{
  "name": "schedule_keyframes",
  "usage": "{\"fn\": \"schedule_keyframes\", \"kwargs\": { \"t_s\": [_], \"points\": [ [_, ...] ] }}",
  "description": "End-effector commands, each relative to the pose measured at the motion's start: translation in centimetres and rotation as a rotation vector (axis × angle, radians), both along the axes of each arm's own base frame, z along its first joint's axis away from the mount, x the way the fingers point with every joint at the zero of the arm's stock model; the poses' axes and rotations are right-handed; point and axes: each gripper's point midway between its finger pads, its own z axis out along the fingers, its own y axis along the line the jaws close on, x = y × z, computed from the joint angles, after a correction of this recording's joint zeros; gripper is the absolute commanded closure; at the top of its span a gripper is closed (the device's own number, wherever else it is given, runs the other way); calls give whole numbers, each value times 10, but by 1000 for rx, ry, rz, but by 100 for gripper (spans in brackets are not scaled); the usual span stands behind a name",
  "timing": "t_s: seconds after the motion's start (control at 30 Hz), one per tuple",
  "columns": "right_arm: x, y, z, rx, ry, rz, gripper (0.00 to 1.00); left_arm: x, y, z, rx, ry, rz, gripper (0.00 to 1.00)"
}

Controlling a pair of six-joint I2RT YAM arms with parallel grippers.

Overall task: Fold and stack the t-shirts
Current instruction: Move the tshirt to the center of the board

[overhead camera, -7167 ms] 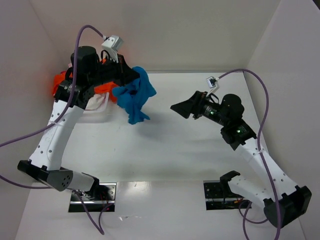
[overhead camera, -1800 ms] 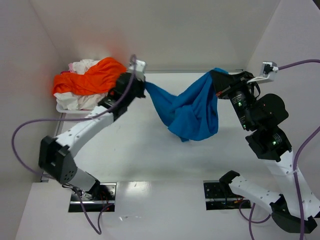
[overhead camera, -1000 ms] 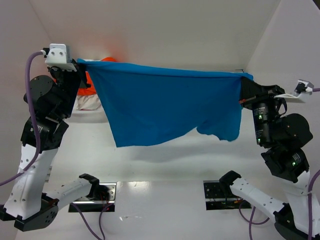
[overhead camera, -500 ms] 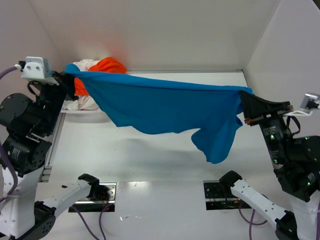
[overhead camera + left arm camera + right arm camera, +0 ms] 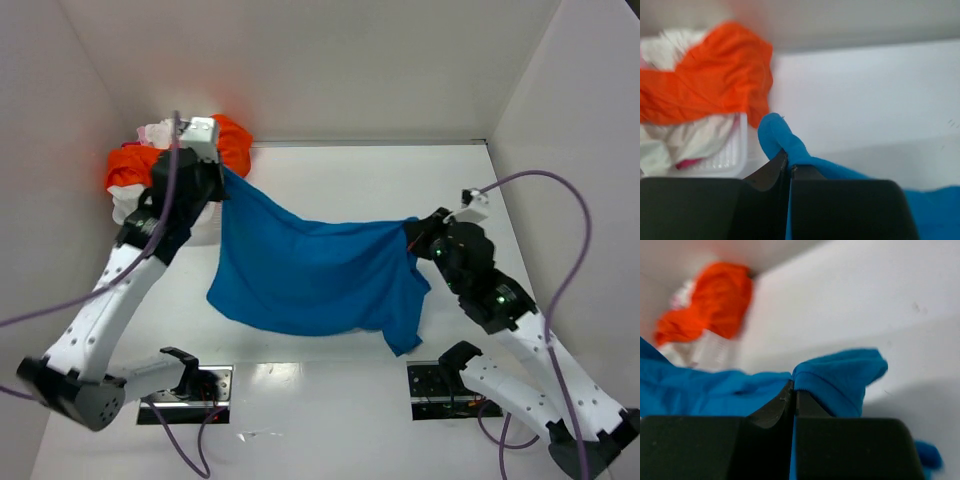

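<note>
The bright blue t-shirt (image 5: pixel 310 275) hangs spread between my two grippers, sagging low over the table's middle. My left gripper (image 5: pixel 222 178) is shut on its left corner (image 5: pixel 777 137), just in front of the pile. My right gripper (image 5: pixel 412 236) is shut on the right corner (image 5: pixel 840 372). An orange t-shirt (image 5: pixel 135 165) (image 5: pixel 705 90) lies on white and pinkish shirts (image 5: pixel 695 142) in a white basket (image 5: pixel 737 157) at the back left. The orange shirt also shows blurred in the right wrist view (image 5: pixel 715 302).
White walls close in the table at the back and on both sides. The basket (image 5: pixel 125 210) sits against the left wall. Purple cables loop from both arms. The arm bases (image 5: pixel 450 385) stand at the near edge.
Both arms have dropped and come toward the table's middle. The blue shirt, stretched taut and high a second ago, now sags low over the table.
</note>
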Motion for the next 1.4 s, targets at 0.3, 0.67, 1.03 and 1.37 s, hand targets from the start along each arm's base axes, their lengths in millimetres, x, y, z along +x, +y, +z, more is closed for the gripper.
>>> {"fn": "schedule_keyframes", "kwargs": {
  "t_s": [0.3,0.67,1.03,1.37],
  "points": [
    [26,-31,-63,34,85,-257,99,68,-21,-86,6,136,34,100],
    [4,-8,-142,98,268,-134,27,45,-26,-117,7,225,-27,100],
    [34,-18,-159,58,306,-221,0,20,-27,-120,1,240,-86,100],
    [64,-46,-201,-24,388,-262,0,10,-23,-127,12,246,-89,100]
  ]
}}
